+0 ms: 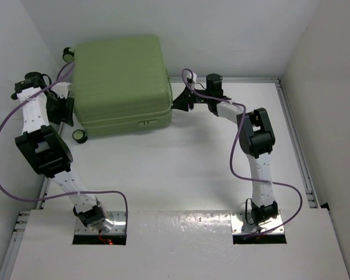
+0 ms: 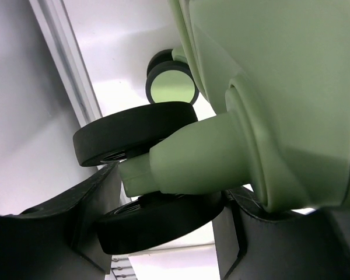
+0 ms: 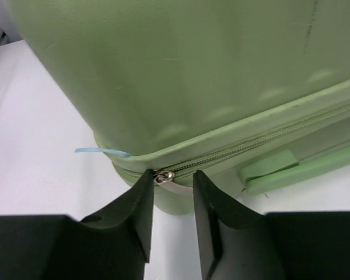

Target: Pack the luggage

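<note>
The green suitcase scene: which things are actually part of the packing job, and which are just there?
Part of the job: luggage; its zipper pull; its wheel; left gripper, around the wheel; right gripper, at the zipper pull.
Just there: purple cables; table.

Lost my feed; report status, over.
Left gripper shut on wheel. Right gripper open, flanking zipper pull. Luggage closed, lying flat. Blue strip sticks out beside pull.

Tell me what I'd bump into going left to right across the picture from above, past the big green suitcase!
Left fingers → luggage → right fingers → right arm's elbow.
</note>
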`<state>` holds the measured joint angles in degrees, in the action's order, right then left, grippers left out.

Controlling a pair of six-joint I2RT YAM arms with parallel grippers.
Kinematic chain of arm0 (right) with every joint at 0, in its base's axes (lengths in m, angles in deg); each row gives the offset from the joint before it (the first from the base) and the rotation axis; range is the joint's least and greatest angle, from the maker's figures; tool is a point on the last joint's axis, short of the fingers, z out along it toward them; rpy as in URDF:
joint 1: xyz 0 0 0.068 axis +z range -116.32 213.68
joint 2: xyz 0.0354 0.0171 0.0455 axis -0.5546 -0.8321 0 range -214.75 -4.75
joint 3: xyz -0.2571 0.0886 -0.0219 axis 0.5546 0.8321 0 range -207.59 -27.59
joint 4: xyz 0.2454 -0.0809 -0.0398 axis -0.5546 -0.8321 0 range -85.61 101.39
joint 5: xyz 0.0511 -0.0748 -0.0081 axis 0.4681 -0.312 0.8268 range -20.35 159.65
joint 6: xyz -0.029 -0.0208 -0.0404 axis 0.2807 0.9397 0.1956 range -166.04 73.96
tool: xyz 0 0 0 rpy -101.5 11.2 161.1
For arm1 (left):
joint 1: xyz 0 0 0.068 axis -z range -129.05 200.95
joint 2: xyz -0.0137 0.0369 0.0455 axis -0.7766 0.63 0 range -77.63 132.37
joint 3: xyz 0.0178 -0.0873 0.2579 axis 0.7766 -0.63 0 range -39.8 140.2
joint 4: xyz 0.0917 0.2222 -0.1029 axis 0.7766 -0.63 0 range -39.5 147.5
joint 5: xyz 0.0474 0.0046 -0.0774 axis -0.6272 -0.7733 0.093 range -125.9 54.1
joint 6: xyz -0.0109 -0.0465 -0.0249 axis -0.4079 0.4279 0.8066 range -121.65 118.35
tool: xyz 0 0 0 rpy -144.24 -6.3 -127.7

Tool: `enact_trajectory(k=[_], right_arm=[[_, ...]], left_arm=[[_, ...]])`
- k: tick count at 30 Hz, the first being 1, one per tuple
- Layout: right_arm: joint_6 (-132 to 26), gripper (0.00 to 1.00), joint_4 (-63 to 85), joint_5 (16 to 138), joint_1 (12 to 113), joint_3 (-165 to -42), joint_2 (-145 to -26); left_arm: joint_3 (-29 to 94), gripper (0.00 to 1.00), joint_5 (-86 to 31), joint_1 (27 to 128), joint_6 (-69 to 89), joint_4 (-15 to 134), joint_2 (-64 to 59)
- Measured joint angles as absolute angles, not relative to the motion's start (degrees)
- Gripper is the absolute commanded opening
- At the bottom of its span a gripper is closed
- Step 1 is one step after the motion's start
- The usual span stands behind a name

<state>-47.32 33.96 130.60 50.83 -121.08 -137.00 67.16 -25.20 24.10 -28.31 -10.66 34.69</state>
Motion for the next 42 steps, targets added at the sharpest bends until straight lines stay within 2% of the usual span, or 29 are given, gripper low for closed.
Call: enact_trajectory(k=[8,11,12,16,21,26,42], right_arm=[[-46.1,0.28,46.1,125.1,52.7,-112.7,-134.4],[-46.7,0.23,50.7,123.7,53.3,-111.0,-134.4],[-46.9,0.17,52.1,123.3,53.6,-110.5,-134.4],[-47.6,0.07,55.6,122.5,54.5,-109.4,-134.7],[-47.8,0.03,58.9,120.7,55.7,-110.2,-136.4],[-49.3,0.01,57.5,122.0,57.3,-116.3,-140.1],[-50.6,0.00,40.6,146.4,54.1,-148.7,-157.3]], left_arm=[[66.4,0.00,-24.9,23.2,-28.6,-6.7,34.7],[66.1,0.00,-24.9,23.0,-28.5,-4.8,34.6],[66.0,0.00,-24.9,23.0,-28.5,-4.3,34.6],[65.7,0.00,-25.1,22.6,-28.3,-2.0,34.6],[65.7,0.00,-26.3,22.0,-28.1,3.5,35.5],[65.7,0.00,-27.4,21.2,-28.1,9.8,36.7],[65.7,0.00,-27.8,21.2,-27.7,9.8,36.7]])
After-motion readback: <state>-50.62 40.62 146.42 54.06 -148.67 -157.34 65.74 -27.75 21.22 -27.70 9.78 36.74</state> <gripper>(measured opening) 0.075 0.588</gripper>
